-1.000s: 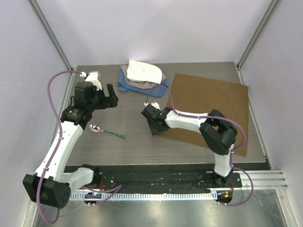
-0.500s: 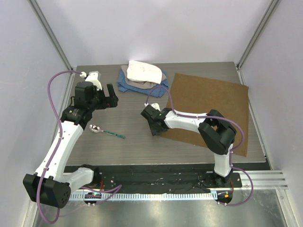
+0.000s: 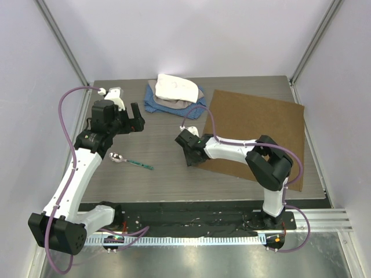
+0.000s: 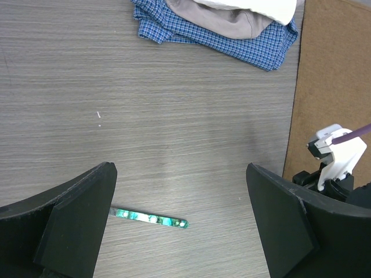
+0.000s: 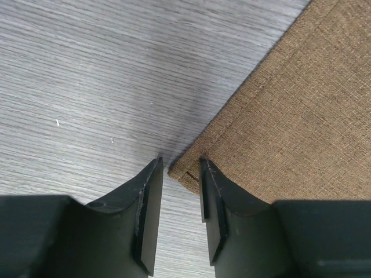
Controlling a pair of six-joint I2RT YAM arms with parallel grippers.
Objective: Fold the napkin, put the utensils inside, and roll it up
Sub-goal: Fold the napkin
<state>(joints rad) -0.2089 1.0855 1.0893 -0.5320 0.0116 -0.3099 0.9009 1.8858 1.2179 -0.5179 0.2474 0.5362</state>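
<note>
The tan-brown napkin (image 3: 255,136) lies flat and unfolded on the right half of the table. My right gripper (image 3: 190,155) is low at its near-left corner. In the right wrist view the jaws (image 5: 181,165) stand narrowly apart and straddle that corner of the napkin (image 5: 290,98), with a gap still showing beside the left finger. The spoon (image 3: 132,162), with a silver bowl and green handle, lies on the table at the left. My left gripper (image 3: 137,119) is wide open and empty above the table, beyond the spoon. Only the spoon's handle (image 4: 151,218) shows in the left wrist view.
A pile of cloths (image 3: 174,92), white on grey on blue checked, sits at the back centre and shows in the left wrist view (image 4: 232,40). The napkin's left edge (image 4: 336,75) is at the right of that view. Enclosure walls stand at the left, right and back.
My right gripper has shifted slightly to the right at the napkin's corner. The left arm, spoon and cloth pile have not moved.
</note>
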